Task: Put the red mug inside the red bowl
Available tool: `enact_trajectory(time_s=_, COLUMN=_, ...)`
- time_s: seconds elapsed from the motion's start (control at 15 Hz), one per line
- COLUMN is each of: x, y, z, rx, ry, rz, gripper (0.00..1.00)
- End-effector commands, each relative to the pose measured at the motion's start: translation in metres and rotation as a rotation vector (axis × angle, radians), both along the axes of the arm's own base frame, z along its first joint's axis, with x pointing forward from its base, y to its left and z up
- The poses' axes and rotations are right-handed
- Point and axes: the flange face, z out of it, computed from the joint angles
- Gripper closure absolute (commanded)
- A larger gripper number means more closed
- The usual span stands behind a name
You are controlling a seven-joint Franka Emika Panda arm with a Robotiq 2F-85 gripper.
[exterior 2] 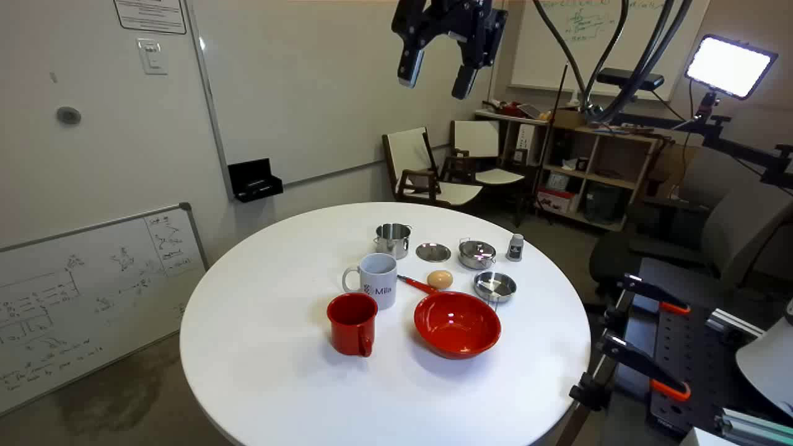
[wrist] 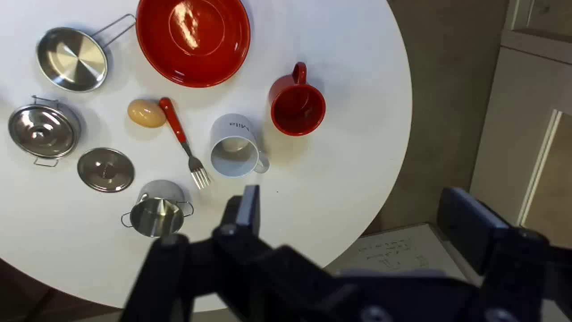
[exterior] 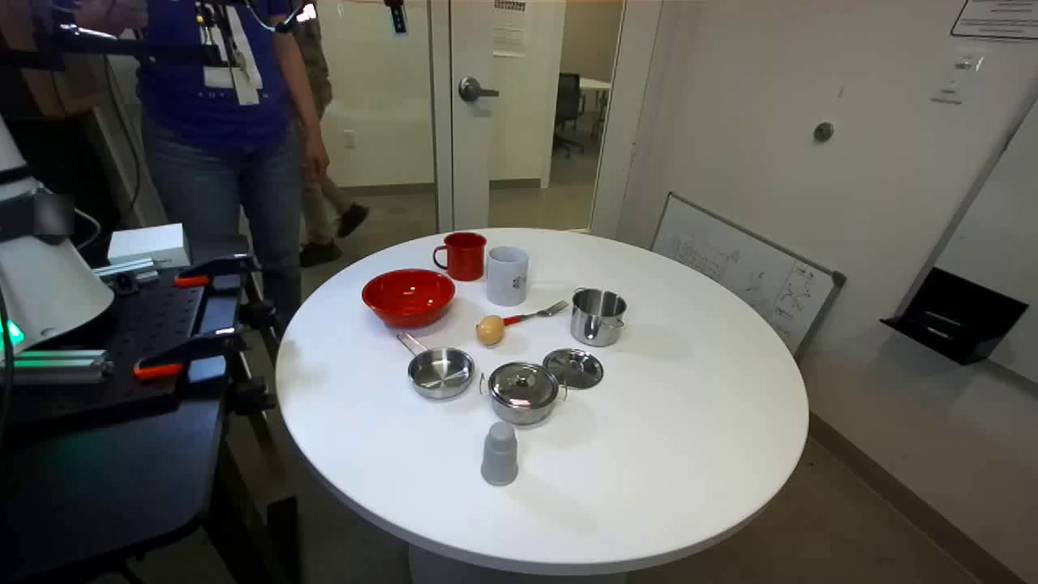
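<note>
From close behind the gripper (wrist: 361, 210), the wrist view looked steeply down past it to the table (wrist: 353, 143). In an exterior view the camera stood well apart from the gripper, facing slantwise down over the whole table, toward the door (exterior: 469, 154). In an exterior view the camera faced the wall whiteboard (exterior 2: 310, 87) beyond the gripper (the table's near edge cut off below). Both exterior views, from roughly opposite sides, shared the table beneath the gripper, the robot base (exterior: 49, 284) and the leaning whiteboard (exterior: 739, 272).
</note>
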Motion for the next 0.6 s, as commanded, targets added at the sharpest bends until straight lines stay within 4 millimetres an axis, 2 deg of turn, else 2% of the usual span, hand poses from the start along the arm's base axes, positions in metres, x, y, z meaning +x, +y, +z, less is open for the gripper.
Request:
enact_trajectory(time_s=0.0, x=0.000, y=0.000, z=0.001, rx=0.000, ry=0.001, rz=0.000, gripper=0.00)
enact_trajectory(time_s=0.4, x=0.034, y=-0.008, z=-0.047, rx=-0.003, ry=0.051, rz=0.009, gripper=0.00)
enact_trajectory(time_s=0.53, x=0.039, y=-0.007, z=-0.057, rx=0.029, ry=0.093, rz=0.075, gripper=0.00)
